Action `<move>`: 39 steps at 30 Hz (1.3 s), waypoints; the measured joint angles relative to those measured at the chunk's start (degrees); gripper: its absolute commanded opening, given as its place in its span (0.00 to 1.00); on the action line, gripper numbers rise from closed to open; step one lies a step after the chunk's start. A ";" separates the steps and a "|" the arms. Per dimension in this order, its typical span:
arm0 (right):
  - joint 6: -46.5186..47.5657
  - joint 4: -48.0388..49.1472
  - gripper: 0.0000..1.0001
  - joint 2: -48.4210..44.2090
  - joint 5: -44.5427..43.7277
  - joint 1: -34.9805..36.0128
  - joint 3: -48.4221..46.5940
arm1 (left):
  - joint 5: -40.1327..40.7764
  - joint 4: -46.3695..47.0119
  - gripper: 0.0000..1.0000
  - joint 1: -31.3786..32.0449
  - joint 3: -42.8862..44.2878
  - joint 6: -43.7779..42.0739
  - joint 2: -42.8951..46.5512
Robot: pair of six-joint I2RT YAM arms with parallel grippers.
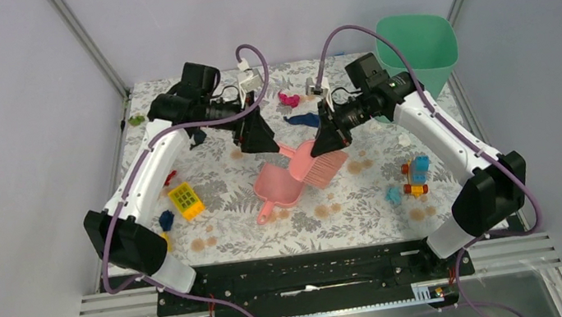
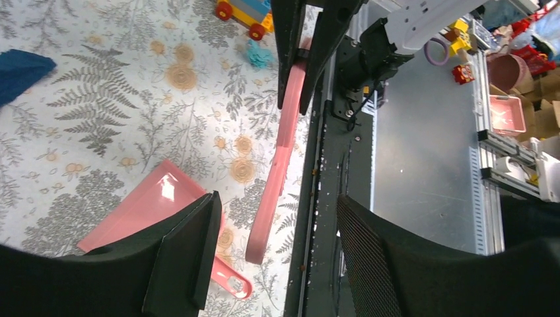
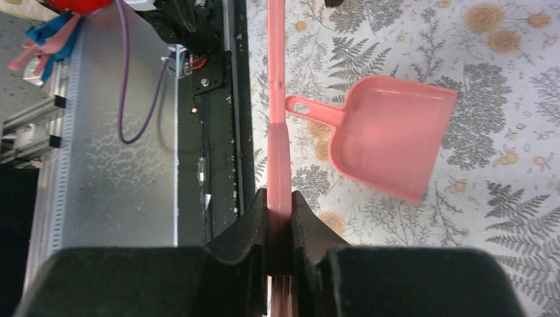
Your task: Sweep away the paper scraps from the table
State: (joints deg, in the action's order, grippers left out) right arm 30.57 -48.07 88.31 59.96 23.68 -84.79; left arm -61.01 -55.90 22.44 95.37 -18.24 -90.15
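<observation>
Gripping hand: right gripper, jaws clamped on the pink brush head.
Left gripper: jaws stood wide apart, near the brush handle.
Paper scraps: lay scattered on the table, far, left and right of the dustpan.

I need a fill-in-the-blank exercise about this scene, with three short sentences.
1. The right gripper is ____ on the head of the pink brush.
2. The left gripper is ____, not shut.
3. The tall bin at the back is ____.
Missing words: shut; open; green.
</observation>
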 measured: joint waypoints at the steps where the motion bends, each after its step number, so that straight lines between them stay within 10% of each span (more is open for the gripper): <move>1: -0.33 -0.11 0.00 0.00 0.44 0.00 0.02 | -0.50 0.00 0.68 0.11 -0.17 -0.07 0.00; 29: -8.24 2.34 0.00 1.05 3.93 0.00 3.34 | -5.35 -5.57 0.31 0.98 -1.20 -4.17 -5.35; 35: -9.88 3.45 0.00 1.05 3.87 0.00 3.34 | -6.14 -5.44 0.02 0.96 -1.40 -4.07 -5.40; 39: -10.01 3.80 0.10 1.05 3.96 -0.07 3.41 | -6.93 -5.53 0.00 0.90 -1.40 -4.44 -5.40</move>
State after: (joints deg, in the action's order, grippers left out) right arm 20.56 -44.27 89.36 63.92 23.62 -81.38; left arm -67.94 -61.43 23.33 93.97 -22.68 -95.55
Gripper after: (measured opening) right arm 0.153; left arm 0.101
